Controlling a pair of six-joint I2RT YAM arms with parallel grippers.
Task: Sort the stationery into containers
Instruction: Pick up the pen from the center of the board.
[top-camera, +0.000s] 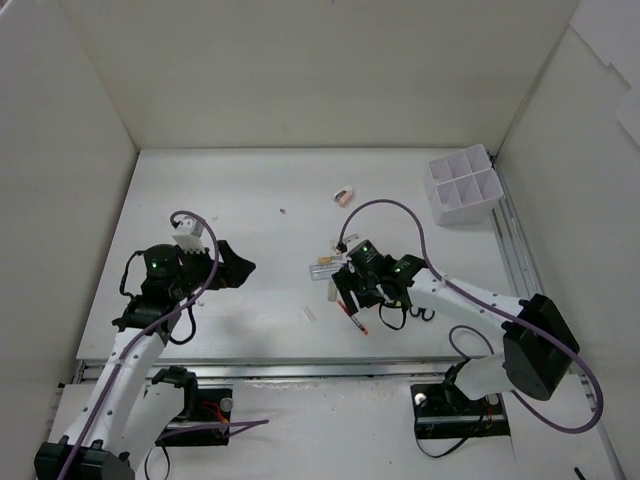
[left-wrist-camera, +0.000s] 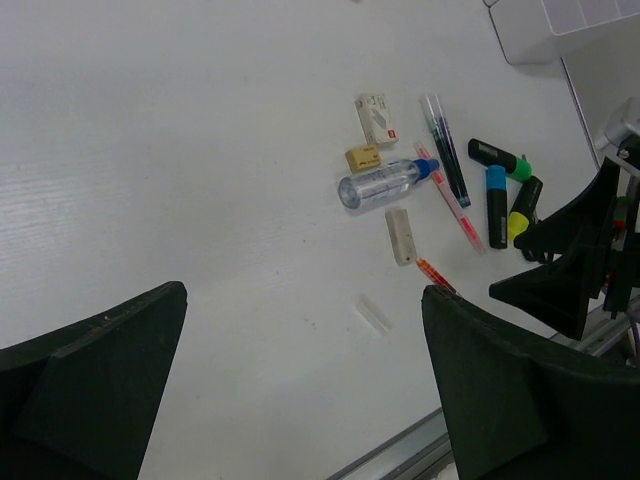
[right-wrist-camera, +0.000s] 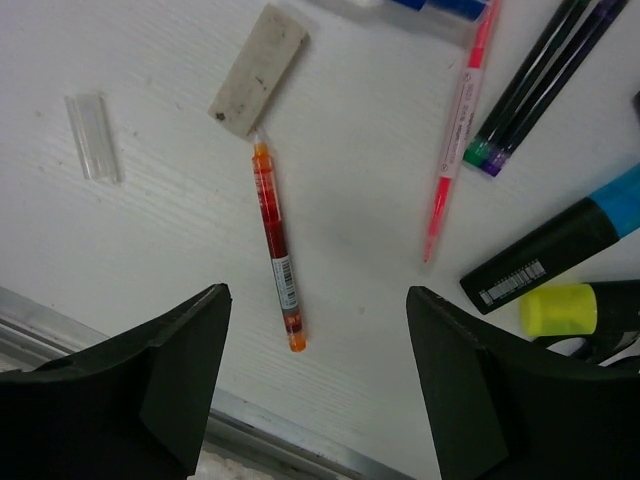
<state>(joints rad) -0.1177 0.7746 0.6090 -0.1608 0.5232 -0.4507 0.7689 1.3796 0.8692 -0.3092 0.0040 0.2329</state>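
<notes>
My right gripper (right-wrist-camera: 318, 300) has its jaws wide apart and holds nothing. A thin orange-red pen (right-wrist-camera: 276, 245) lies between them on the white table (right-wrist-camera: 140, 250), its far tip just beside a beige eraser (right-wrist-camera: 258, 70). To its right lie a pink pen (right-wrist-camera: 455, 120), a blue-capped marker (right-wrist-camera: 560, 240) and a yellow-capped marker (right-wrist-camera: 580, 305). My left gripper (left-wrist-camera: 300, 300) is also spread wide and empty. The white organiser box (top-camera: 462, 185) sits well apart, at the far right.

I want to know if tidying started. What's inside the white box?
The white box shows six compartments, all looking empty, only white inside. Its walls hide part of each floor, so something tiny lying there couldn't be seen.
</notes>
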